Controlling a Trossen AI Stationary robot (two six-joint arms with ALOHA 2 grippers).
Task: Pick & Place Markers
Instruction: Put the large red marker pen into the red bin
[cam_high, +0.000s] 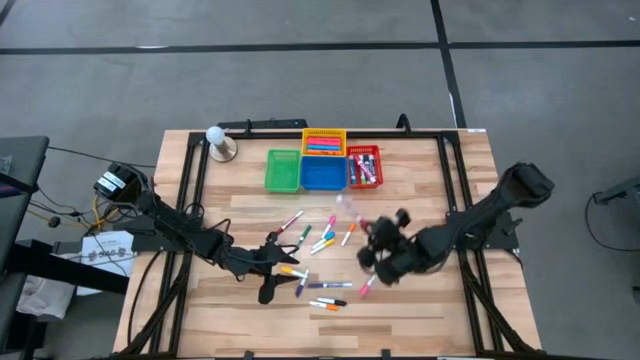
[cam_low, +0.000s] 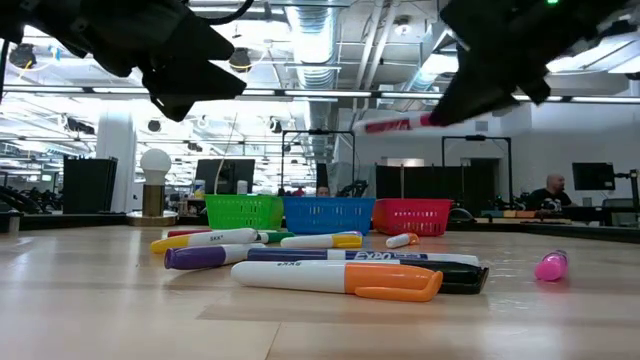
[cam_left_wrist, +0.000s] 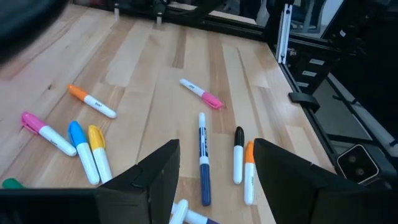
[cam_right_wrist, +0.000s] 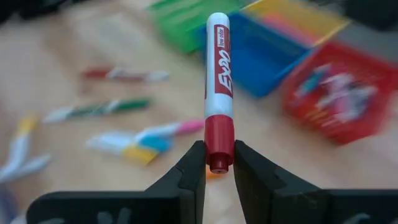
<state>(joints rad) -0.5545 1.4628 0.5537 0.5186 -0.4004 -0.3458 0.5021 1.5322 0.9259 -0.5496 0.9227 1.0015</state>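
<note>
Wooden table (cam_high: 420, 190) — scattered markers (cam_high: 322, 240), four baskets (cam_high: 322, 168), a lamp (cam_high: 219, 143)

The left end effector (cam_left_wrist: 211, 180) hangs above the wooden bench (cam_left_wrist: 161, 81) with its two dark fingers (cam_left_wrist: 155, 177) half open and nothing between them. A blue marker (cam_left_wrist: 203, 157) lies in the gap ahead. Beside the far finger lie a black marker (cam_left_wrist: 239, 154) and an orange-capped marker (cam_left_wrist: 249, 171). Farther ahead lies a pink-capped marker (cam_left_wrist: 201, 93).
</note>
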